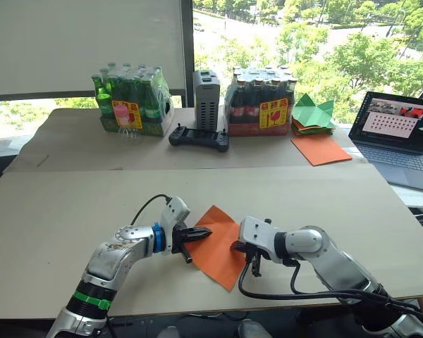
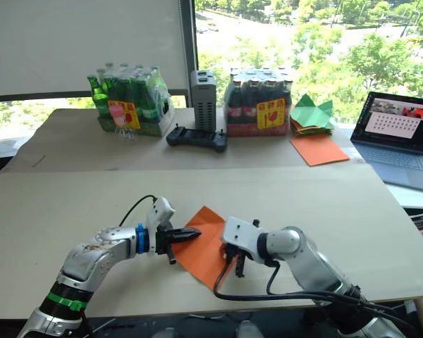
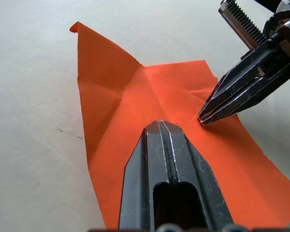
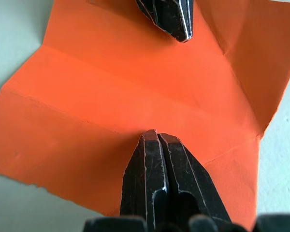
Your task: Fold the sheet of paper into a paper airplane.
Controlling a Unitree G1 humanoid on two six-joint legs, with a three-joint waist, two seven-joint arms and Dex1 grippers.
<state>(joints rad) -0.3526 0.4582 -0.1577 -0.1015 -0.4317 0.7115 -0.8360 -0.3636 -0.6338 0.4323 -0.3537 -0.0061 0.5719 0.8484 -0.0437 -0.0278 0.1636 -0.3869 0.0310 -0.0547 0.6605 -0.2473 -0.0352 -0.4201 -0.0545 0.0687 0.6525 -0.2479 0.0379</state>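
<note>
My left gripper (image 3: 160, 124) has its two black fingers pressed together, the tip resting on the sheet of paper (image 1: 222, 243) near its middle crease. My right gripper (image 4: 154, 135) is likewise closed tight, its tip down on the same sheet from the opposite side, so the two tips face each other with a short stretch of orange between them. Neither one is pinching the paper; both just press on its surface. The sheet lies on the near part of the tan table (image 1: 70, 211), between my two arms, turned corner-on toward me, with crease lines across it and one far corner folded up slightly. Well beyond it, along the back of the table, I see a pack of green bottles (image 1: 130, 98), a pack of dark bottles (image 1: 261, 102), a grey box (image 1: 206, 98) with a black controller (image 1: 199, 136) in front, a flat orange sheet (image 1: 321, 149) beside a stack of green paper shapes (image 1: 314, 113), and an open laptop (image 1: 402, 137) at the right.
</note>
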